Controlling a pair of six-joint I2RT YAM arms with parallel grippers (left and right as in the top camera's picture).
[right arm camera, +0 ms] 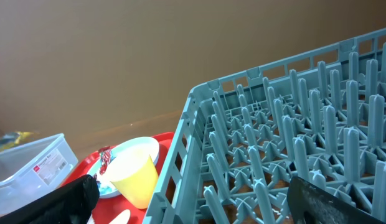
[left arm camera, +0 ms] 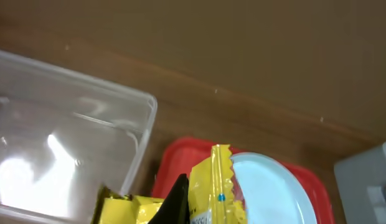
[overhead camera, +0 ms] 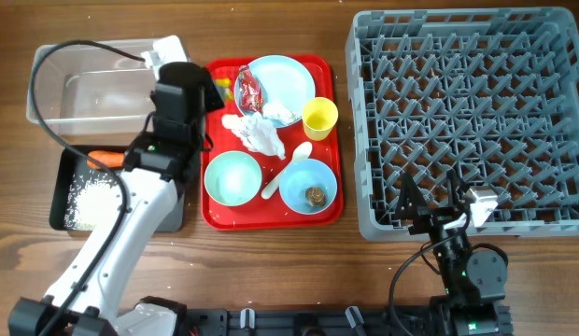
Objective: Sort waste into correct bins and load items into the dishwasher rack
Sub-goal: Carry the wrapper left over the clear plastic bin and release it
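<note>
Waste sorting: left gripper [overhead camera: 218, 91] pinches 1 yellow wrapper [left arm camera: 208, 186]; next, carry it toward 9 o'clock over the clear tub [left arm camera: 143, 124] and release. Right gripper [overhead camera: 430, 196] wide, empty.

Your overhead view is evenly lit and sharp, shadows soft. Your left wrist view shows white glare on the clear tub [left arm camera: 18, 177] and a blurred yellow wrapper [left arm camera: 208, 186] close to lens.

The wrapper [left arm camera: 213, 186] is glossy, the tub [left arm camera: 136, 134] clear plastic, the table [left arm camera: 243, 50] matt wood.
</note>
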